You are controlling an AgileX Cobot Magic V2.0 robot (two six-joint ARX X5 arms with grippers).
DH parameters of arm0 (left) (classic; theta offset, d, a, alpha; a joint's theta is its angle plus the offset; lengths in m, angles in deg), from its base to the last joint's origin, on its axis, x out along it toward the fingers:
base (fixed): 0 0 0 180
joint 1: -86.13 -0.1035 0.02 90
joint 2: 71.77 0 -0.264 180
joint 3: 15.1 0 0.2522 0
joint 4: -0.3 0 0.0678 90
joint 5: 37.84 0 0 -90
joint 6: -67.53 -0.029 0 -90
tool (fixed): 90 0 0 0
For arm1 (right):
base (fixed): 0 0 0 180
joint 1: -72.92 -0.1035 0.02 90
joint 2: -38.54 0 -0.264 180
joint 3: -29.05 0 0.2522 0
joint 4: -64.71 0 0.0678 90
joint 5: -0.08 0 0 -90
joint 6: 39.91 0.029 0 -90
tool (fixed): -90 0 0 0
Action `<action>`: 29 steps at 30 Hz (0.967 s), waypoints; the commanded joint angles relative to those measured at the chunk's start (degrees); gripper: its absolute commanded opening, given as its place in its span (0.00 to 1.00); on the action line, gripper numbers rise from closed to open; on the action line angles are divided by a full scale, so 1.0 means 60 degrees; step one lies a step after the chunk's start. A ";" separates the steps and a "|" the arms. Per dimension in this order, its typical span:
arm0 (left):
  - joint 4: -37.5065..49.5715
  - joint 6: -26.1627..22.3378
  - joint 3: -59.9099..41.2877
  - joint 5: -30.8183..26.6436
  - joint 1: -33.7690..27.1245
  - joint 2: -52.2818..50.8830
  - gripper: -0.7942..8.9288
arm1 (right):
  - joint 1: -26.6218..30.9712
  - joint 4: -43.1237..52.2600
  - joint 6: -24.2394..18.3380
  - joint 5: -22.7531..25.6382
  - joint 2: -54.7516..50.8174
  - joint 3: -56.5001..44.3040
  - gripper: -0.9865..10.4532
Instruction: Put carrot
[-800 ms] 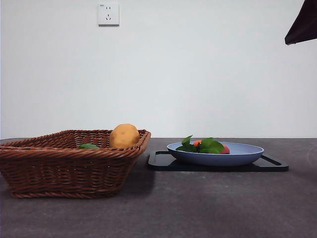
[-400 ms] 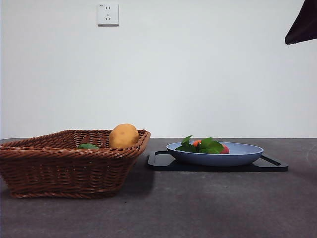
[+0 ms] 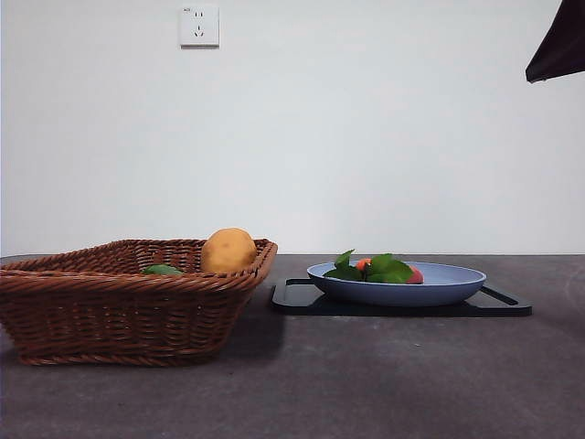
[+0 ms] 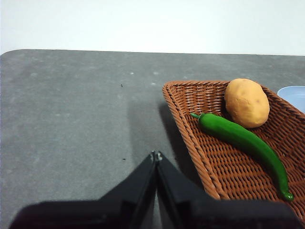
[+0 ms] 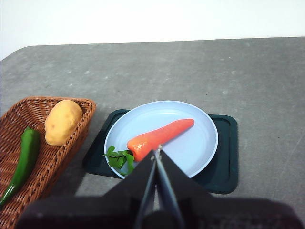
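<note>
The carrot (image 5: 159,134) lies on the blue plate (image 5: 200,143), leaves toward 7 o'clock. Both claws, right (image 5: 157,153) and left (image 4: 155,155), are closed and seemingly empty, above the worktop (image 3: 384,384).

This looks like a plain test room or lab bench, not a lived-in kitchen. A bare white wall (image 3: 366,137) runs behind a grey, speckled table (image 3: 384,384), with only one wall socket (image 3: 199,26) on it. The food is laid out like props: a wicker basket (image 3: 110,311) with a potato (image 3: 228,250) and a green chili pepper (image 4: 243,140), and a blue plate (image 5: 200,138) on a black tray (image 5: 224,167).
</note>
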 commanded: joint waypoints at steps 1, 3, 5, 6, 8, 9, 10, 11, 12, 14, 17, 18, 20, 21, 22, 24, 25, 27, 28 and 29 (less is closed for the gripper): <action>0.0149 0.0062 -0.0102 -0.0025 -0.0015 -0.0040 0.09 | -0.0051 0.0124 0.0106 0.0033 0.0029 0.0044 0.09; 0.0146 0.0062 -0.0102 -0.0025 -0.0015 -0.0040 0.09 | -0.0051 0.0124 0.0106 0.0036 0.0029 0.0044 0.09; 0.0153 0.0062 -0.0102 -0.0025 -0.0015 -0.0040 0.09 | -0.0051 0.0124 0.0106 0.0033 0.0029 0.0044 0.09; 0.0149 0.0062 -0.0102 -0.0025 -0.0015 -0.0040 0.09 | -0.0051 0.0124 0.0106 0.0033 0.0029 0.0044 0.09; 0.0149 0.0062 -0.0102 -0.0025 -0.0015 -0.0040 0.09 | -0.0051 0.0124 0.0106 0.0033 0.0029 0.0044 0.09; 0.0149 0.0062 -0.0102 -0.0025 -0.0015 -0.0040 0.09 | -0.0051 0.0124 0.0106 0.0033 0.0029 0.0044 0.09; 0.0149 0.0062 -0.0102 -0.0025 -0.0015 -0.0040 0.09 | -0.0051 0.0124 0.0106 0.0033 0.0025 0.0044 0.09; 0.0149 0.0062 -0.0102 -0.0025 -0.0015 -0.0040 0.09 | -0.0051 0.0124 0.0106 0.0033 0.0029 0.0044 0.09; 0.0149 0.0062 -0.0102 -0.0025 -0.0015 -0.0040 0.09 | -0.0051 0.0124 0.0106 0.0033 0.0029 0.0044 0.09; 0.0149 0.0062 -0.0102 -0.0025 -0.0015 -0.0040 0.09 | -0.0051 0.0124 0.0106 0.0033 0.0029 0.0044 0.09; 0.0149 0.0062 -0.0102 -0.0025 -0.0015 -0.0040 0.09 | -0.0051 0.0124 0.0106 0.0033 0.0029 0.0044 0.09; 0.0149 0.0062 -0.0102 -0.0025 -0.0015 -0.0040 0.09 | -0.0055 0.0127 0.0095 0.0033 0.0022 0.0040 0.09; 0.0149 0.0062 -0.0102 -0.0025 -0.0015 -0.0040 0.09 | -0.0022 0.0113 -0.0204 0.0160 -0.0237 0.0040 0.09; 0.0146 0.0062 -0.0102 -0.0025 -0.0015 -0.0040 0.09 | 0.0051 -0.0026 -0.0492 0.0397 -0.0510 0.0040 0.09; 0.0153 0.0062 -0.0102 -0.0025 -0.0015 -0.0040 0.09 | 0.0146 -0.0222 -0.0776 0.0627 -0.0849 0.0036 0.09; 0.0149 0.0062 -0.0102 -0.0025 -0.0015 -0.0040 0.09 | 0.0393 -0.0503 -0.1158 0.0721 -0.1432 -0.0062 0.09; 0.0149 0.0062 -0.0102 -0.0025 -0.0015 -0.0040 0.09 | 0.0590 -0.0539 -0.1220 0.0681 -0.1770 -0.0189 0.09; 0.0153 0.0062 -0.0102 -0.0025 -0.0015 -0.0040 0.09 | 0.1126 -0.0514 -0.1195 0.0204 -0.2481 -0.0590 0.09; 0.0153 0.0062 -0.0102 -0.0025 -0.0015 -0.0040 0.09 | 0.1417 -0.0495 -0.1198 -0.0164 -0.2794 -0.0805 0.09; 0.0146 0.0062 -0.0102 -0.0025 -0.0015 -0.0040 0.09 | 0.1807 -0.0495 -0.1206 -0.0634 -0.3162 -0.1093 0.09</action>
